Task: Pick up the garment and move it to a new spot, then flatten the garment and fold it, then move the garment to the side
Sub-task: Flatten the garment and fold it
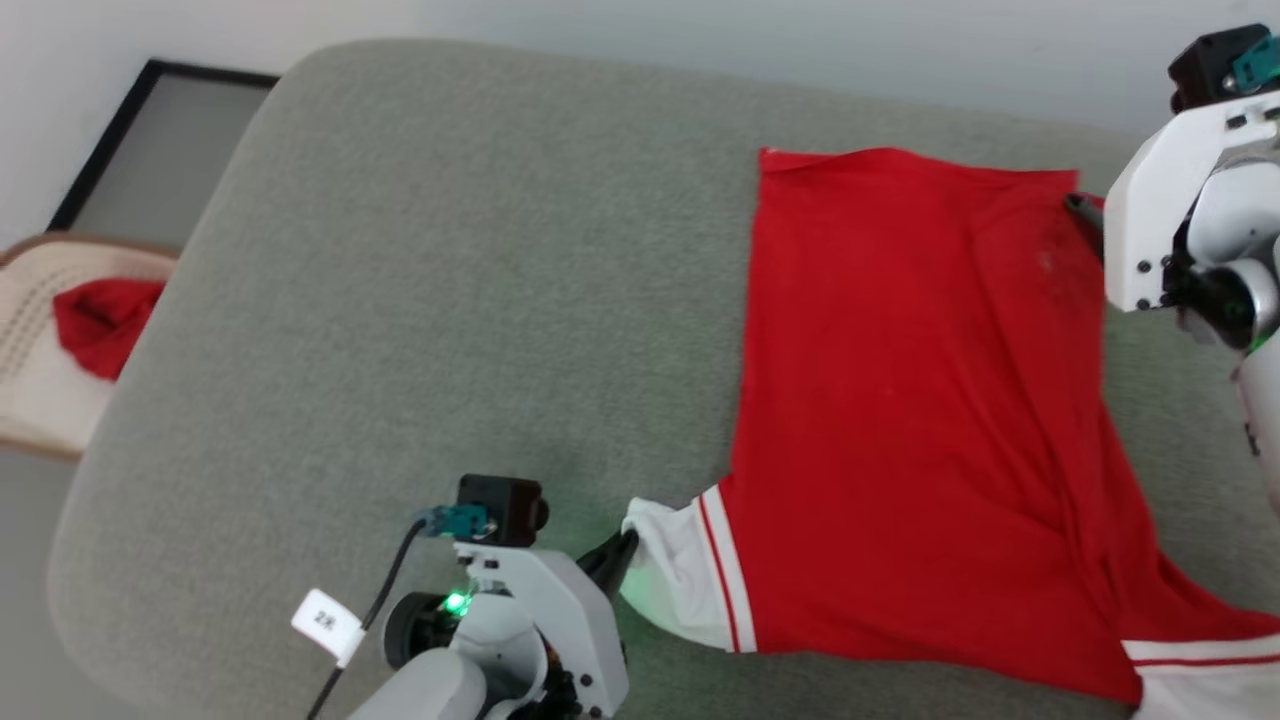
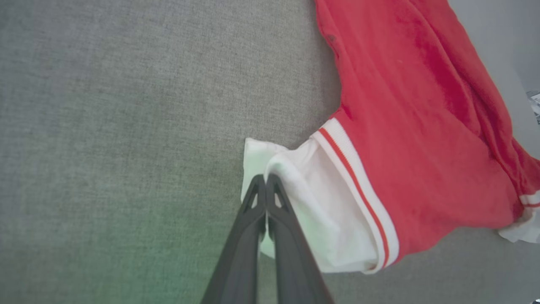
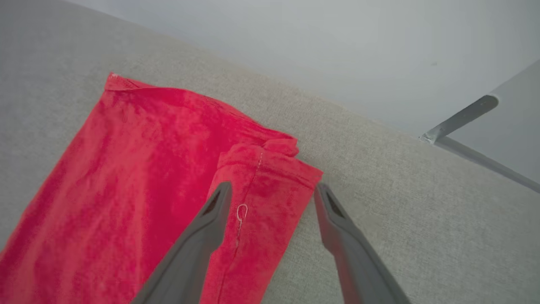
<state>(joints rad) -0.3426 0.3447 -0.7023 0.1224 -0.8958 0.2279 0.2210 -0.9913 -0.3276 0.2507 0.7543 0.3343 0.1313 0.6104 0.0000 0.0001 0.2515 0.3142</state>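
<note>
The garment (image 1: pixel 900 400) lies spread on the right half of a grey padded surface (image 1: pixel 400 300), its bright red body mostly flat, with a few creases running toward the near right corner. Its far hem runs close to the surface's back edge. One limb ends in a white cuff (image 1: pixel 680 580), edged with thin red and white stripes, pointing to the robot's left at the near side. A second white cuff (image 1: pixel 1210 680) shows at the lower right corner of the head view.

The left gripper (image 1: pixel 615 560) meets the tip of the near cuff. In the left wrist view its jaws are pressed together on the white fabric (image 2: pixel 265 179), with a sliver of cloth caught between them and a green glow on the cuff and the surface.

The right gripper (image 1: pixel 1088 218) sits at the garment's far right corner. In the right wrist view its jaws stand wide apart (image 3: pixel 273 188), one finger over the red cloth and the other over bare upholstery, straddling a doubled-over corner of the hem without clamping it.

Off the surface to the left stands a cream plastic laundry basket with a red cloth (image 1: pixel 100 320) in it, and behind it a dark-framed panel (image 1: pixel 150 140) stands against the wall.
</note>
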